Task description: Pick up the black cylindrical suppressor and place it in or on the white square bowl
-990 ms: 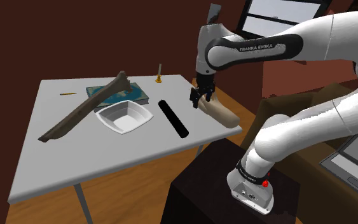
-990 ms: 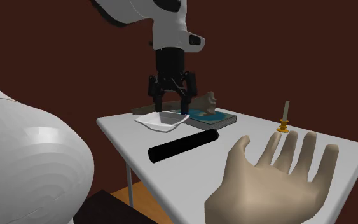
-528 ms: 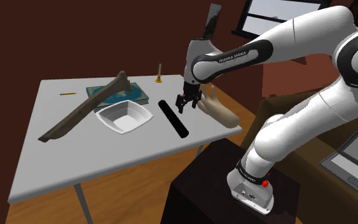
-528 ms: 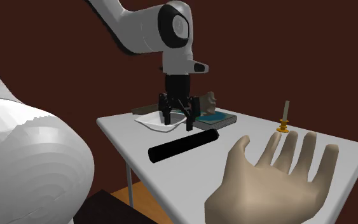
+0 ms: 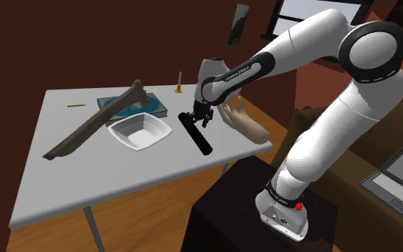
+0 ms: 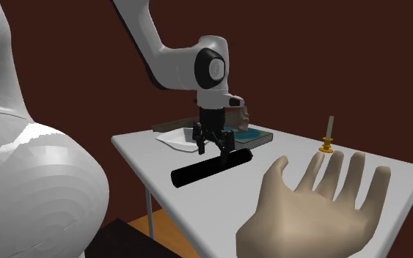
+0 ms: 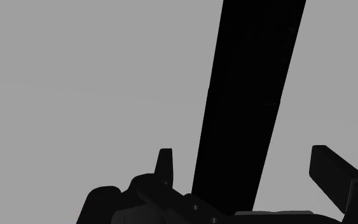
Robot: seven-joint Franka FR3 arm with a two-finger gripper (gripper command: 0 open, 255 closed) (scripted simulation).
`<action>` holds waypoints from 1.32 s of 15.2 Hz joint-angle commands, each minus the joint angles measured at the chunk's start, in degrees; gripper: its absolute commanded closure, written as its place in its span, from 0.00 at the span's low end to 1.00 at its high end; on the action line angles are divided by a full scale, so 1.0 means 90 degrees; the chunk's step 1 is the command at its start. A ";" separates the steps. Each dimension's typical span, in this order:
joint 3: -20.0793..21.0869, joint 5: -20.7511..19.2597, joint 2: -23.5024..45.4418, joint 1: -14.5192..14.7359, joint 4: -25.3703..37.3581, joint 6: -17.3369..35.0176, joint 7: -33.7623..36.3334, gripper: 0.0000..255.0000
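The gripper (image 5: 198,118) hangs low over the table (image 5: 64,179), right at the black tube (image 5: 200,139), with its jaws spread wide. In the wrist view one finger (image 7: 165,162) stands on each side of the tube (image 7: 247,95), with grey tabletop showing between finger and tube on both sides, so nothing is gripped yet. The jaws are set across the tube's width, which I take to be the reason for the wrist's turn: closing that way pinches the round body instead of sliding along it.

The tube lies flat on the table. In the shoulder view its long axis runs from the far end, under the gripper, towards the near edge, slanting a little to that view's right. The gripper sits close to that far end, not the middle, so I would expect the free length to droop when lifted.

The white bowl (image 5: 141,133) stands just beside the tube on the shoulder view's left, apart from it, a short carry away. A pale model hand (image 5: 246,125) lies near on the other side, close enough to be worth avoiding.
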 commanded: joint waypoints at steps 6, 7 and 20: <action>0.0010 -0.0013 0.0506 -0.0001 -0.0119 0.0644 0.0014 0.00; 0.0010 -0.0013 0.0507 -0.0001 -0.0119 0.0644 0.0014 0.00; 0.0009 -0.0014 0.0507 -0.0001 -0.0119 0.0645 0.0014 1.00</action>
